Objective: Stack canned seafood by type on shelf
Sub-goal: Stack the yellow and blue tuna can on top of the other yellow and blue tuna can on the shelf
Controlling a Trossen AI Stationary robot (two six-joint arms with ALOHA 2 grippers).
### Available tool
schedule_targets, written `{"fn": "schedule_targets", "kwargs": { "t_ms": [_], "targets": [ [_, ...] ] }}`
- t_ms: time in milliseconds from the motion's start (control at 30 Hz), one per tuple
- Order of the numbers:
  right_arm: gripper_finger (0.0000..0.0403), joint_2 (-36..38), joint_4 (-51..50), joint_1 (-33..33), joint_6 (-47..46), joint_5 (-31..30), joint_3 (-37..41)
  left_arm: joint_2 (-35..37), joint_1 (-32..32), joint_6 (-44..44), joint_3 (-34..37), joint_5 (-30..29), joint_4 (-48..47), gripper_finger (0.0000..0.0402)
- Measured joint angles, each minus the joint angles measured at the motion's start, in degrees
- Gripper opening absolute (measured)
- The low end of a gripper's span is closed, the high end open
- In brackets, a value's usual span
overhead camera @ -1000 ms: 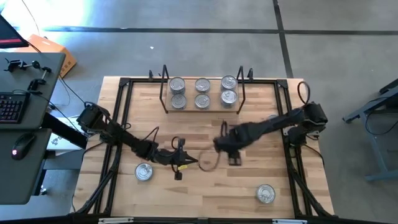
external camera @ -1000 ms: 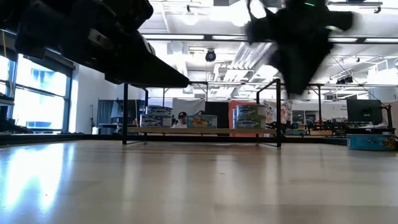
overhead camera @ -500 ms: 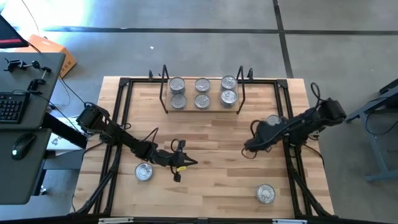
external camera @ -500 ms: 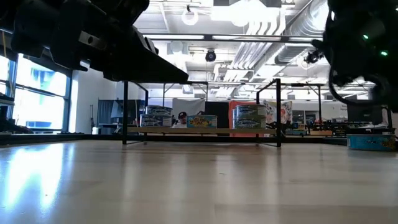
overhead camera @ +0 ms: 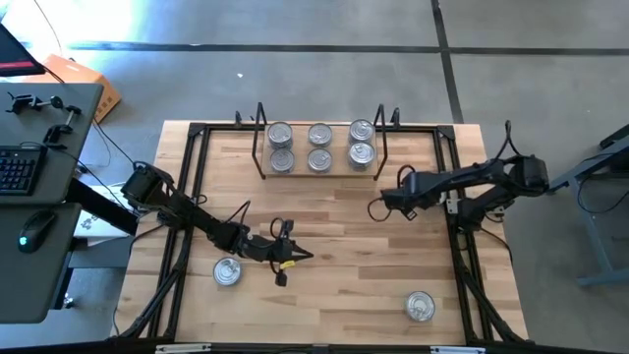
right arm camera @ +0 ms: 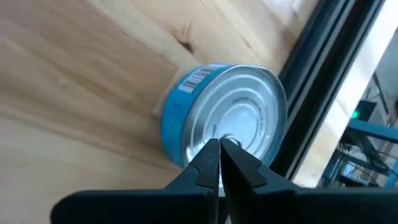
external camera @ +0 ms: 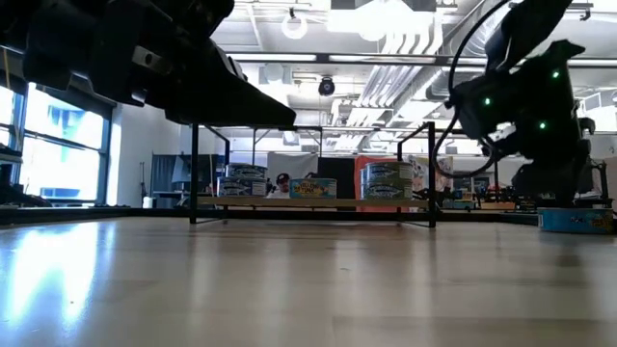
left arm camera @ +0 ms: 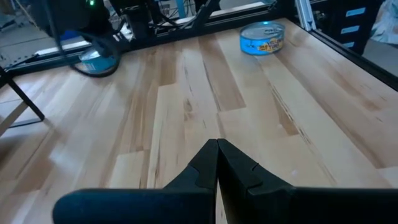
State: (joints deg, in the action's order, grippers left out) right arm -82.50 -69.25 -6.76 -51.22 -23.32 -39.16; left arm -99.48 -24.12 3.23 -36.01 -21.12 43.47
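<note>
The shelf (overhead camera: pixel 319 169) stands at the table's far middle, with several canned seafood tins (overhead camera: pixel 319 157) on its board, also seen in the low view (external camera: pixel 386 180). Loose tins sit on the table at near left (overhead camera: pixel 227 271) and near right (overhead camera: pixel 420 307). A blue tin with a silver lid (right arm camera: pixel 224 121) sits on its base beside the right rail, hidden under my right arm in the high view. My right gripper (overhead camera: pixel 376 208) is shut, its tips (right arm camera: pixel 221 144) showing in front of that lid. My left gripper (overhead camera: pixel 307 258) is shut above bare wood (left arm camera: pixel 217 143). My right gripper's shut fingertips (right arm camera: pixel 211 155) show in front of the blue tin's lid (right arm camera: pixel 249 118) in the right wrist view. I cannot tell whether they touch it. The tin sits flat on the table.
Black frame rails (overhead camera: pixel 449 211) run along the table's left and right sides. The wooden tabletop (overhead camera: pixel 334 295) is bare between the two arms. A desk with a keyboard and a mouse (overhead camera: pixel 37 228) stands off the table's left side.
My right gripper has drawn back from the table's middle toward its right edge and somewhat toward the far edge, and has shut on the way. Its arm now covers the tin beside the right rail in the high view.
</note>
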Motion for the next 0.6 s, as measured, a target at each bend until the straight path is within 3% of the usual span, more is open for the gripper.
{"fn": "schedule_targets", "kwargs": {
  "t_ms": [200, 400, 500, 600],
  "targets": [
    [0.0001, 0.03, 3.57, -1.82, 3.75, 5.19, 1.59, 0.00, 0.00, -0.16, 0.00, 0.00, 0.12, 0.0000],
    [0.0001, 0.09, 7.75, 3.23, 1.59, 14.70, -3.25, 0.00, -0.07, -0.16, 0.00, -0.02, 0.19, 0.0000],
    [0.0000, 0.02, 16.19, 6.80, -0.22, 18.91, -5.88, 0.00, -0.30, -0.12, 0.00, -0.09, 0.21, 0.0000],
    [0.0000, -0.64, 31.58, 10.48, -0.34, 19.53, -6.34, 0.13, -1.02, -0.07, -0.02, -0.07, 0.18, 0.0000]
  ]
}}
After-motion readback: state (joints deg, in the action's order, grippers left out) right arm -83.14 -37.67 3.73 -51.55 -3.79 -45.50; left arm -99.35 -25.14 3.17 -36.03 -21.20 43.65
